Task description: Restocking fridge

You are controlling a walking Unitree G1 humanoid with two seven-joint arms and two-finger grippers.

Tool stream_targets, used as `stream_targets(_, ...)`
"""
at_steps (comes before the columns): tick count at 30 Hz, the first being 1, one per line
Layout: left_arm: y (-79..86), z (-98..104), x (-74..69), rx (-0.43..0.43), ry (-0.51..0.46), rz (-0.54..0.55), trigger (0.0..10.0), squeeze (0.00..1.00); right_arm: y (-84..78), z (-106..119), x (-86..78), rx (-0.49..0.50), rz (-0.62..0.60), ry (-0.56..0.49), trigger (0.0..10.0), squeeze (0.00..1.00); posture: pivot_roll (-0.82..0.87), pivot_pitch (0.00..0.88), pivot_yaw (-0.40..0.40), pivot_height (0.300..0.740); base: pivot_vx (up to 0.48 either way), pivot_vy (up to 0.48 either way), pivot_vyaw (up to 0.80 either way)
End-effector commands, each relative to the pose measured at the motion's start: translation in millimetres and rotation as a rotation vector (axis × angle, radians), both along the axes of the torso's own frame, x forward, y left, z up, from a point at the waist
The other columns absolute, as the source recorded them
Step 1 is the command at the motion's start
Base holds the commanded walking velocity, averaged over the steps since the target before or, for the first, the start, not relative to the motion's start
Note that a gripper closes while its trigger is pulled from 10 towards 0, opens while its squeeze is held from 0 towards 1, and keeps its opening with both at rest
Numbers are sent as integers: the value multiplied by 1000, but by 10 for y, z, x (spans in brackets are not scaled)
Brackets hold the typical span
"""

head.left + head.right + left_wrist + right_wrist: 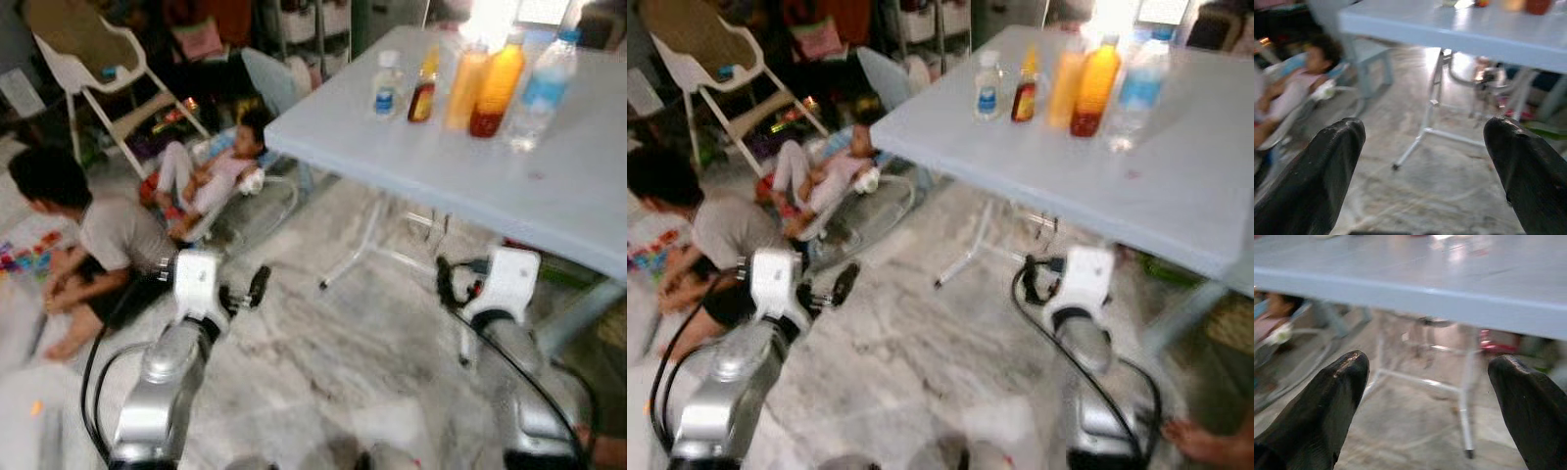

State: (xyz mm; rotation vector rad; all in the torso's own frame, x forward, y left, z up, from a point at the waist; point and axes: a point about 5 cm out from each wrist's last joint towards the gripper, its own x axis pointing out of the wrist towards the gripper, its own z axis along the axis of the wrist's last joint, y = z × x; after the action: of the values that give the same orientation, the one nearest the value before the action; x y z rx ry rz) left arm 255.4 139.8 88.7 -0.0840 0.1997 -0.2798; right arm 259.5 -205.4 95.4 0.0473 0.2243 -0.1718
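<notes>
On the pale blue table [549,196] stand several bottles in a row: a small water bottle [387,85], a dark sauce bottle with a yellow cap [423,88], two orange juice bottles [497,88] and a larger water bottle with a blue label [541,90]. My left gripper [1425,166] is open and empty, held at about table height short of the table's near edge. My right gripper [1427,401] is also open and empty, just short of the table's edge and facing its white metal legs [1466,396]. Both arms show in the left eye view, the left gripper [250,291] and the right gripper [449,281].
A child [98,235] sits on the floor at the left by coloured toys. A baby [211,171] lies in a bouncer near the table's left corner. A white chair [88,69] stands behind them. A person's foot [607,450] shows at the lower right.
</notes>
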Motion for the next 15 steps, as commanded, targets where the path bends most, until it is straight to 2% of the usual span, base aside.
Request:
stream_targets(1, 78, 20, 13, 20, -6, 12, 10000, 0, 79, 39, 12, 14, 16, -21, 10000, 0, -34, 0, 43, 740, 0, 0, -800)
stream_targets(5, 82, 33, 16, 30, -20, 20, 10000, 0, 75, 42, 7, 10, 15, -23, 10000, 0, -34, 0, 42, 740, 0, 0, -800)
stream_targets(8, 129, 53, 28, 83, -50, 66, 10000, 0, 72, 69, 7, 22, 27, -46, 10000, 0, -35, 0, 40, 740, 0, 0, -800)
stream_targets(10, 194, 81, 36, 78, -82, 115, 10000, 0, 75, 222, 6, 26, 61, -160, 10000, 0, -33, 0, 37, 740, 0, 0, 0)
stream_targets(14, 234, 112, 40, 55, -97, 130, 10000, 0, 65, 246, 12, -5, 59, -158, 10000, 0, -35, 0, 34, 740, 0, 0, 0)
stream_targets(15, 248, 147, 56, 41, -126, 151, 10000, 0, 53, 250, 23, -47, 52, -149, 10000, 0, -35, 0, 31, 740, 0, 0, 0)
